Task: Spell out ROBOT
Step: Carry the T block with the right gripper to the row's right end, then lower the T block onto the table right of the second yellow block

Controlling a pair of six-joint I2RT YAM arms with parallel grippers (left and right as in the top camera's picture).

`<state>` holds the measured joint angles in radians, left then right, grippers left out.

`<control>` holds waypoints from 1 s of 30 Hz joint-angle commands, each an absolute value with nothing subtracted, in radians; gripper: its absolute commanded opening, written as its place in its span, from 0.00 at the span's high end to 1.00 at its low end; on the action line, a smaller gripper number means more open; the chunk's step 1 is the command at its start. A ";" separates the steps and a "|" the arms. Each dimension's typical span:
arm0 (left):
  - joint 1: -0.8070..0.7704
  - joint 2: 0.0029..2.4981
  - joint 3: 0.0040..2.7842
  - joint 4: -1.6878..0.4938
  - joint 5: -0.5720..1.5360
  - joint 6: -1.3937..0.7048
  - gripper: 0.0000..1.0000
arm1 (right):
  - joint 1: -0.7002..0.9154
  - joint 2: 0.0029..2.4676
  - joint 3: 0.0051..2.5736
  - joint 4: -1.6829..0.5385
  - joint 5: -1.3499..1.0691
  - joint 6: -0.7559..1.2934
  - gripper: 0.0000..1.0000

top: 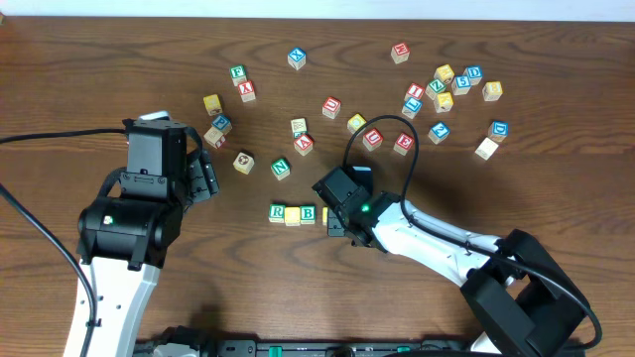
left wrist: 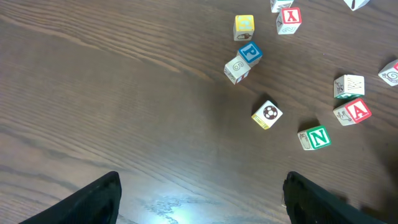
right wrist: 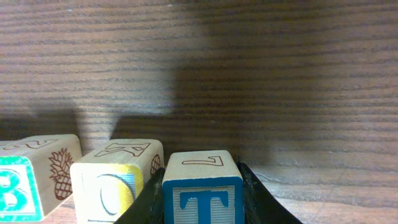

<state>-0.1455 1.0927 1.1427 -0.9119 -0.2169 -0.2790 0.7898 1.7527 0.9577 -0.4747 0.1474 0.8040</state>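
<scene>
— What is held at the bottom of the right wrist view?

— A small wooden cube with a blue-framed T (right wrist: pixel 203 196) is gripped between the dark fingers of the right tool (right wrist: pixel 202 208), which is closed on it. Just beside it on the left, a wooden cube with a yellow-edged O face (right wrist: pixel 106 186) is seen, then a wooden cube with a green-framed B (right wrist: pixel 22 183). The brown wooden desk (right wrist: pixel 261 74) is seen beyond them.

— And from overhead?

— In the lower middle a row is formed by a wooden cube with a green-framed R (top: pixel 277 212), a plain yellow-topped wooden cube (top: pixel 293 216) and the B. The rest is covered by the right tool.

— The left tool?

— The left tool (left wrist: pixel 199 202) is held open and empty over the desk, at the bottom of its wrist view. A green N cube (left wrist: pixel 317 137) is found farther up, right of centre.
</scene>
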 commanded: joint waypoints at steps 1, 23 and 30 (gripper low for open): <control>-0.141 1.090 1.163 -0.913 -0.237 -0.262 0.18 | 0.800 1.773 0.948 -0.469 0.150 0.814 0.87; -0.141 1.090 1.163 -0.913 -0.237 -0.262 0.18 | 0.801 1.773 0.948 -0.448 0.147 0.838 0.87; -0.141 1.090 1.163 -0.913 -0.237 -0.262 0.18 | 0.801 1.773 0.948 -0.440 0.147 0.836 0.86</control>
